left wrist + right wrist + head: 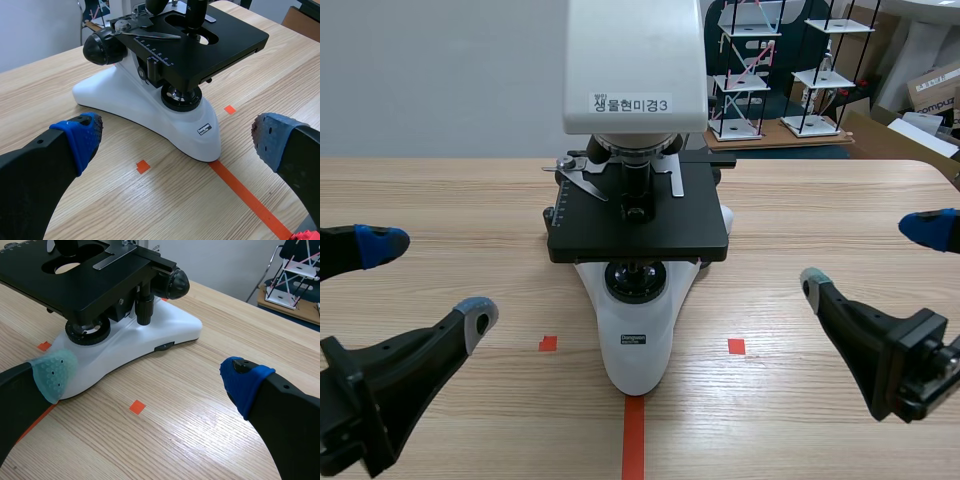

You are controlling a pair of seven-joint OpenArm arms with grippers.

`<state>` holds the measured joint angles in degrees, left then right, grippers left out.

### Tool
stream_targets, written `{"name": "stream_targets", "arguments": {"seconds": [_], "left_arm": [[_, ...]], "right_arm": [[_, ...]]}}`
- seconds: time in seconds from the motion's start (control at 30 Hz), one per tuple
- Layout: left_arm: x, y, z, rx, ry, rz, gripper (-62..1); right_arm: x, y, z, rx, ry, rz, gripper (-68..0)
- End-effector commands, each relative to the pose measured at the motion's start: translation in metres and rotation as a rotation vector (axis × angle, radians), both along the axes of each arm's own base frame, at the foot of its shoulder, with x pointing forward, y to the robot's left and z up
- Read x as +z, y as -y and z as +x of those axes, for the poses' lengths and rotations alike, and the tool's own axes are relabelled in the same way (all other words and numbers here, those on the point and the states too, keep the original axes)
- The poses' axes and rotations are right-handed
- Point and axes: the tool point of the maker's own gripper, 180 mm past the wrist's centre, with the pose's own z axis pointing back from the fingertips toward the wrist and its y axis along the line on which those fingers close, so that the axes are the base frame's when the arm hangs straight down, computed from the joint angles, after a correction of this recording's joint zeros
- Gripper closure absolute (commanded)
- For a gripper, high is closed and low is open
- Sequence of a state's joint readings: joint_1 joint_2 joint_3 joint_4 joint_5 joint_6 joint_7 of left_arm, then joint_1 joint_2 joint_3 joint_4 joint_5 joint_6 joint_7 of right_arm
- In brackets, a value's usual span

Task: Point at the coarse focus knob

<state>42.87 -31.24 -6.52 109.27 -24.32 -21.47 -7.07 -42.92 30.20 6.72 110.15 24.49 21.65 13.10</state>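
Note:
A white microscope (635, 330) with a black stage (638, 215) stands at the table's middle, its base toward me. In the left wrist view its large black focus knob (102, 47) sticks out of the side of the arm, well ahead of my left gripper (175, 135), which is open and holds nothing. The matching black knob (175, 284) on the other side lies ahead of my open right gripper (147, 374). In the scene view the left gripper (428, 280) and the right gripper (870, 257) sit low on either side of the base, both apart from it.
Bare wooden table (820, 200) lies on both sides of the microscope. Behind the table at the back right stand white shelf models (750, 75) and cardboard boxes (935, 90). An orange tape line (634, 435) and small squares mark the front.

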Motion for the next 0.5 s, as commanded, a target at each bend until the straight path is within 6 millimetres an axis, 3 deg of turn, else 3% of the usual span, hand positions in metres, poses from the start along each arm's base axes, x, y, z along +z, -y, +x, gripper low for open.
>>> {"name": "stream_targets", "arguments": {"seconds": [0.0,0.47], "left_arm": [[0.0097,0.0015,0.0015,0.006,0.026,-0.025,-62.3],[0.0094,0.0017,0.0014,0.004,0.027,-0.021,-62.3]], "right_arm": [[0.0012,0.0005,0.0004,0.002,0.001,-0.002,-63.4],[-0.0009,0.0005,0.0000,0.007,-0.002,-0.021,-63.4]]}}
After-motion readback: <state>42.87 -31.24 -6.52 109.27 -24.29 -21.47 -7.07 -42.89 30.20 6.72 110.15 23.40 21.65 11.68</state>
